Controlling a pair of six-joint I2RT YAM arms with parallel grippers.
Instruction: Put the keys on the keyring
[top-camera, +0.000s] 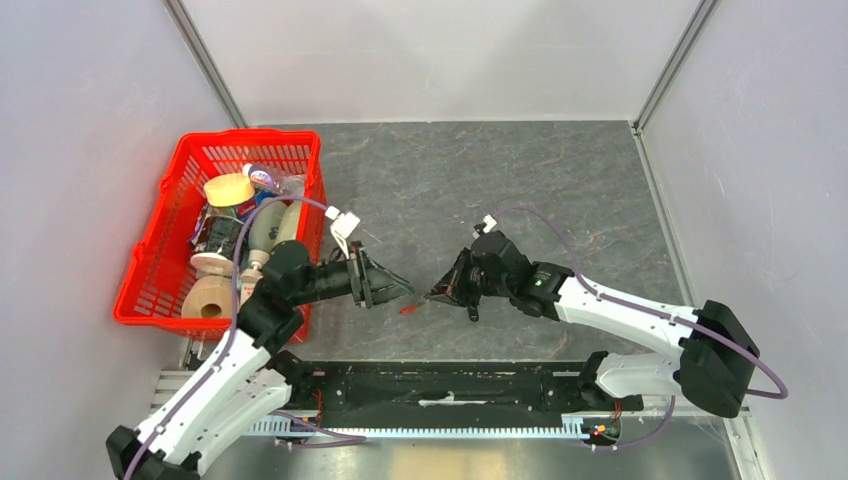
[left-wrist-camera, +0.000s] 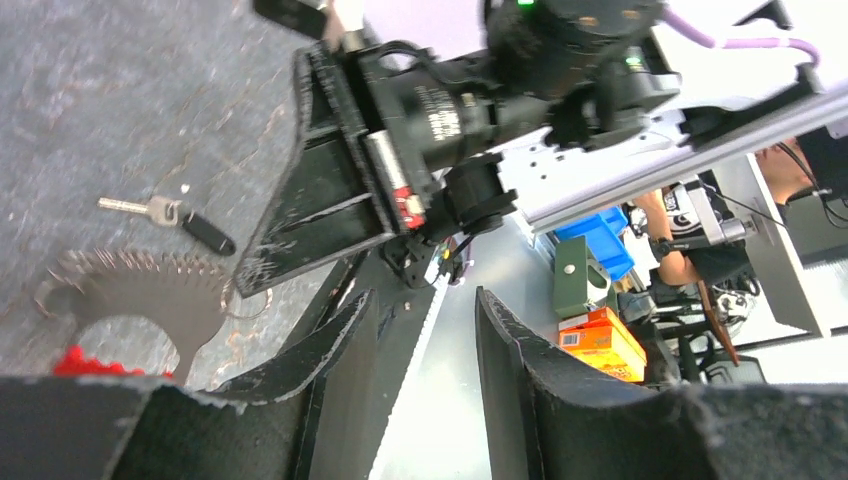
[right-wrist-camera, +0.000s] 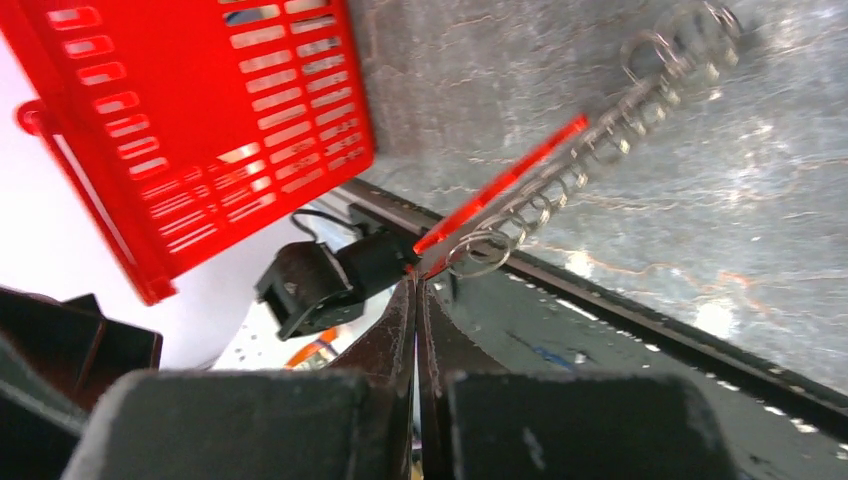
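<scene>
Grey table (top-camera: 560, 180): right claw (right-wrist-camera: 416, 288) pinches keyring (right-wrist-camera: 500, 187), long axis slanting outward; left claw (left-wrist-camera: 420, 305) agape.

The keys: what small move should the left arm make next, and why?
Probably the left gripper should ease toward the keyring and close its open fingers on it. The keys lie loose on the table, apart from the keyring, which the right gripper holds pinched shut. The left gripper is empty, so grasping the keyring seems to come first.
</scene>
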